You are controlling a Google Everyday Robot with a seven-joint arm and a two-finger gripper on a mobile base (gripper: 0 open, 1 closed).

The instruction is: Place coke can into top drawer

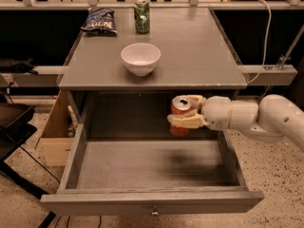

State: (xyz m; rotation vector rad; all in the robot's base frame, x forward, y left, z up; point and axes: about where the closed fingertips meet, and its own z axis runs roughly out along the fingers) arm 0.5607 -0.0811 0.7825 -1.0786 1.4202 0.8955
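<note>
Cream-coloured two-finger gripper [178,112] is pinched around the small red soda can with the silver top [180,107], one finger [191,99] across the front of its middle and the other behind it. It reaches in from the right on the white arm [259,118]. I read the can as upright or close to it, held in the air over the rear right part of the wide, shallow grey wooden drawer [152,202]. The drawer is pulled fully open, and the can's rim sits just below the front edge of the grey tabletop [190,46]. A shadow falls on the drawer floor under it, so I judge it well clear of the bottom.

My main worry is height. If I let go from here the can would drop, likely tip, and roll along the bare drawer floor. So I would lower it until the base touches before I spread the fingers.

The second risk is the wrist, which hangs just above the drawer's right wall [231,156]. A straight descent could knock that wall and shove the drawer or twist the can in the grip.

Any upward drift could catch the can's top on the tabletop lip.

Up on the tabletop, the white bowl [140,58], the green can [141,16] and the dark chip bag [99,20] are well apart from my path.
</note>
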